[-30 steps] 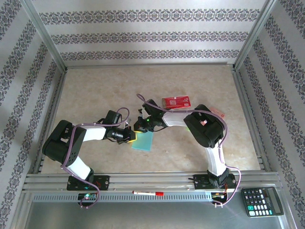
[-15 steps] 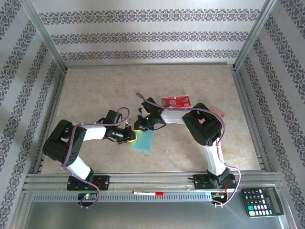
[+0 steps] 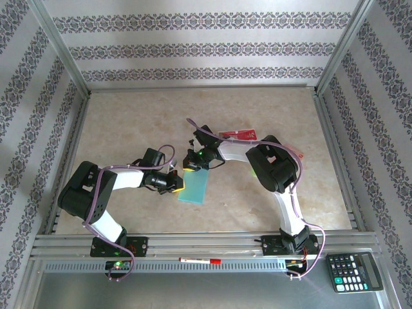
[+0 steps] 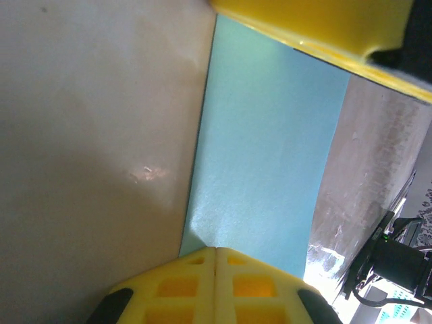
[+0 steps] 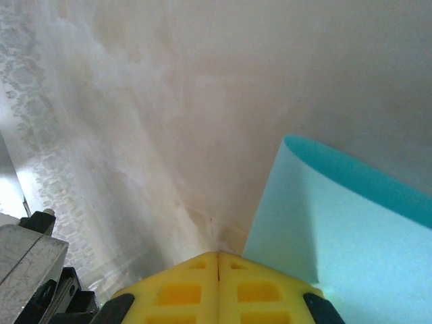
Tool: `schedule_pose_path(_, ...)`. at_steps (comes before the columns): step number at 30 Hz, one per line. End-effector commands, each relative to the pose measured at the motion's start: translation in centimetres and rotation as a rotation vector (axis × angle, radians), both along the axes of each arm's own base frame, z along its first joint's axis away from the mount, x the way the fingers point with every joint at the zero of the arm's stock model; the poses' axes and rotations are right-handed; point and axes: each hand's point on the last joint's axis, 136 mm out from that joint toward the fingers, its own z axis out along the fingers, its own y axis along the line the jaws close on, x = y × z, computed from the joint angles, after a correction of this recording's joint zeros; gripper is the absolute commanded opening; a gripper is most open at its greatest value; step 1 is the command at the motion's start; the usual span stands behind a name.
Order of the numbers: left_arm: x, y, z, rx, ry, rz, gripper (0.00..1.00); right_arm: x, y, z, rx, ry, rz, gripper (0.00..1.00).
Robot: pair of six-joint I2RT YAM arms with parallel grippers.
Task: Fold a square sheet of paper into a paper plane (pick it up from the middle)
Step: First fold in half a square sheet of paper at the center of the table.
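The square sheet of paper (image 3: pixel 194 188) lies on the table as a narrow light-blue rectangle, doubled over on itself. In the right wrist view its upper layer (image 5: pixel 351 236) bows up and shows a darker underside. My left gripper (image 3: pixel 181 183) is shut, its yellow tips (image 4: pixel 214 251) resting on the sheet's left edge (image 4: pixel 270 155). My right gripper (image 3: pixel 192 171) is shut too, at the sheet's far end; its tips (image 5: pixel 217 255) touch the bare table just beside the paper's edge. A yellow finger of the right gripper (image 4: pixel 317 23) lies over the sheet's far edge. No paper plane shape shows.
A red packet (image 3: pixel 239 134) lies behind the right arm, partly covered by it. A pen (image 3: pixel 199 261) rests on the near rail and a calculator (image 3: pixel 354 271) sits at the bottom right. Metal frame rails bound the table on all sides.
The right arm's forearm and wrist have swung a little farther back, now covering part of the red packet. The left arm and the paper have stayed put.
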Motion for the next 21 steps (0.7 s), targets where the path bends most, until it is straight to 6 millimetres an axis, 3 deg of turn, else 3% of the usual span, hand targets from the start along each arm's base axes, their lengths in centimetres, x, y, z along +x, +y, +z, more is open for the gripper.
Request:
schedule_pose_path(1, -6.4, 5.3, -6.4, 0.291, 0.279, 0.047, 0.0, 3.7, -2.7, -2.4, -0.119, -0.069, -0.094, 0.0)
schedule_pose_path(21, -6.6, 5.3, -6.4, 0.294, 0.28, 0.044, 0.0, 8.0, -4.9, -3.2, -0.158, -0.084, -0.17, 0.0)
